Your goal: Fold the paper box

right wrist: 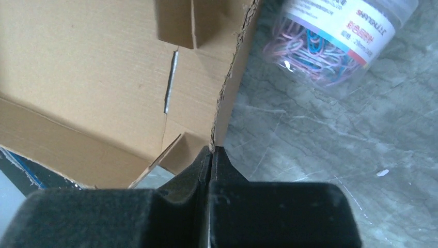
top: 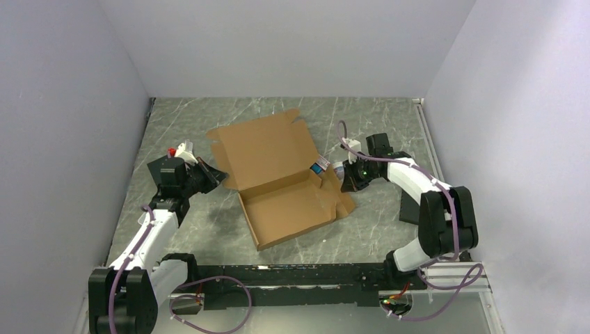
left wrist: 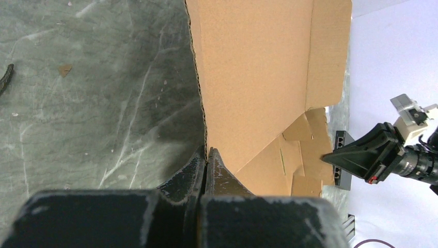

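At the near side of the table point(top: 216, 233), the tray half of the paper box point(top: 292, 209) is seen lying flat, open side up. The box is placed in the middle, between the two arms. Its long way is turned from near to far, slanted a little to the left.

The left end effector point(left wrist: 206, 153) is shut tight, and the left edge of the lid half is pinched between its tips. The box is found to the right of it. The right end effector point(right wrist: 212, 151) is shut too, and the ragged edge of the right side flap is caught at its very tips. The box is found to the left of it.

Just beside that flap, a jar of paper clips point(right wrist: 341, 36) is laid on the table. Farther back, the lid half is tipped up.

The box is touched by both arms, so neither is nearer. It is judged that the lid must be swung toward the near side, over the tray, and the left arm is best placed for that.
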Robot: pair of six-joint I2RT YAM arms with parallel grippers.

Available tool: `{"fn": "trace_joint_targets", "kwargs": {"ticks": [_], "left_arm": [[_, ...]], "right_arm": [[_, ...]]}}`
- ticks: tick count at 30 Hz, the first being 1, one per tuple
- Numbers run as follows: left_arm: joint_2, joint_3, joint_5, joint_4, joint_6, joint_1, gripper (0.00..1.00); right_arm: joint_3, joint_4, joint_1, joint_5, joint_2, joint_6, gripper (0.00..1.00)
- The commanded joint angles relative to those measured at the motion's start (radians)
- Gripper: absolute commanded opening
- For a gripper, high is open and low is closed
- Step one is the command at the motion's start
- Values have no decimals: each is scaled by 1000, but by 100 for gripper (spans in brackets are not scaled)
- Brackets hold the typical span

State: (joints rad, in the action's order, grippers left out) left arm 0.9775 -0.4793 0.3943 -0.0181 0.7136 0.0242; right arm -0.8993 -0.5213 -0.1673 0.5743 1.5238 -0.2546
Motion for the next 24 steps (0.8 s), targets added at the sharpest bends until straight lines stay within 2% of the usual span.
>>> {"fn": "trace_joint_targets", "kwargs": {"ticks": [1,15,24], "left_arm": [[-15,-35,24,-46,-18,5,0],[1,-61,33,-17,-19,6,0],[31,-98,63,103,0,6,19]], "right_arm": [[-65,2,-53,-51,-92,-23,0],[-168,11,-262,-458,-118,-88,0],[-182,49,-381,-664,-144,-174,0]]}}
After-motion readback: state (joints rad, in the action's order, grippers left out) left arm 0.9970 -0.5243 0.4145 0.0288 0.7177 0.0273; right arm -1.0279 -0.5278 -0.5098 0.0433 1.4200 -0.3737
